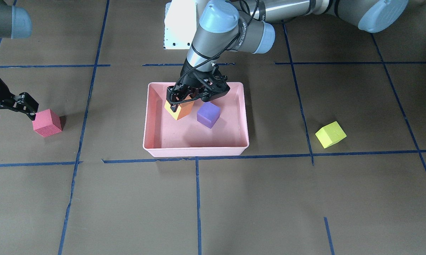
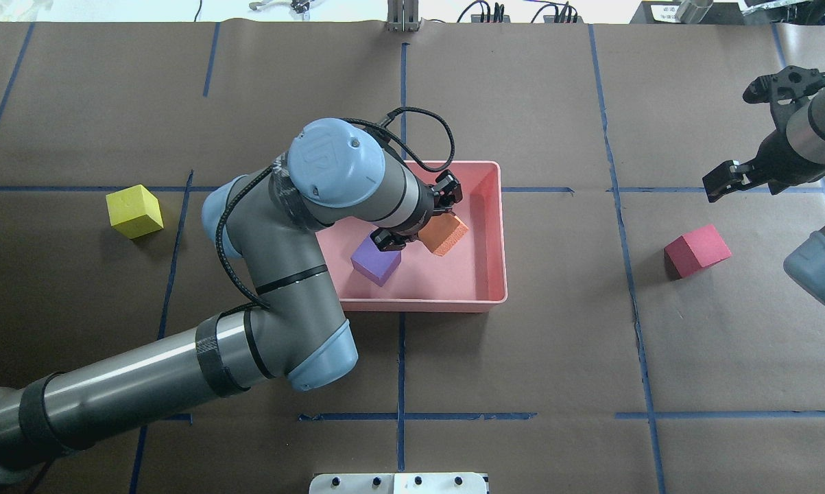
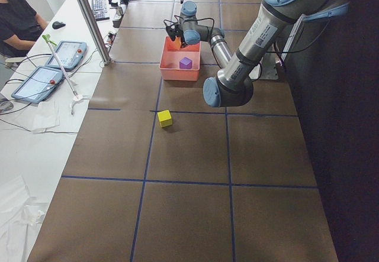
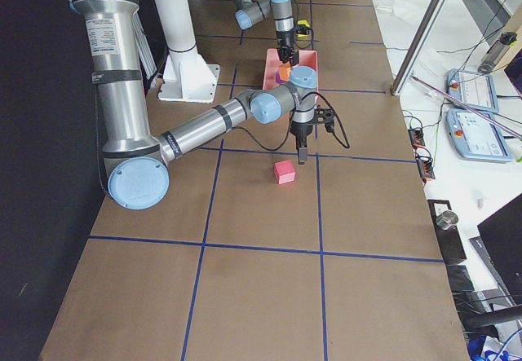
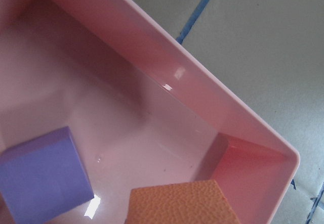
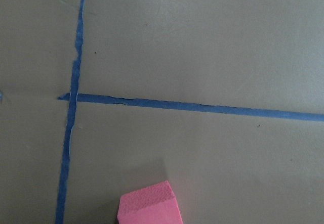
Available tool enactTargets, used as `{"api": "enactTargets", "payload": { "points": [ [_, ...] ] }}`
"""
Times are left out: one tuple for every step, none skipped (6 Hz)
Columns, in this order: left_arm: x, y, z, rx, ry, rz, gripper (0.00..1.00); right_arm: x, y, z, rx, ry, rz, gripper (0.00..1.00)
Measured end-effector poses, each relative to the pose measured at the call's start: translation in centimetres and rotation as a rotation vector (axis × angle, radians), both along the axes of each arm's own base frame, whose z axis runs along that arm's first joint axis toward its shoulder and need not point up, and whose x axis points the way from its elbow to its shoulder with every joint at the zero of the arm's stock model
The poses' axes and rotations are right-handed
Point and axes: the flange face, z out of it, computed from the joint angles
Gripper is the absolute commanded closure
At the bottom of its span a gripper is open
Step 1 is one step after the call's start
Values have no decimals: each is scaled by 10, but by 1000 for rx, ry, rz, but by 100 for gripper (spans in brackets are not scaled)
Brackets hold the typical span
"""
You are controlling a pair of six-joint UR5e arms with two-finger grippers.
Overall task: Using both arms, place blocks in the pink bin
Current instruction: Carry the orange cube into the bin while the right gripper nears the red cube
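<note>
The pink bin [image 1: 195, 151] sits mid-table. The purple block [image 1: 208, 114] lies on its floor. My left gripper [image 1: 183, 102] reaches into the bin and is opening to release the orange block [image 1: 180, 110], which is tilted beside the purple block; both also show in the left wrist view, the orange block [image 5: 179, 204] and the purple one [image 5: 43, 178]. The red block [image 1: 47, 123] lies on the table on my right side. My right gripper [image 1: 11, 111] is open and empty, its fingertips well above the red block. The yellow-green block [image 1: 330, 134] lies alone on my left side.
Blue tape lines [image 1: 198, 198] grid the brown table paper. The white pedestal base [image 1: 179, 24] stands behind the bin. In the exterior left view an operator [image 3: 18, 19] sits at a side table with tablets [image 3: 41, 78] past the table's far edge.
</note>
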Motion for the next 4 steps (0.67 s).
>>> {"api": "enactTargets", "payload": {
  "points": [
    [6,5,-3,10,-2,-6,0,-2,-1,20,51,-4,-53,0],
    [7,7,-5,15,-1,-9,0,-10,3,42,92,2,-127,0],
    [5,8,-7,18,4,-10,0,-27,9,50,113,2,-188,0],
    [0,9,-10,22,12,-12,0,-43,16,50,124,-6,-229,0]
  ]
}}
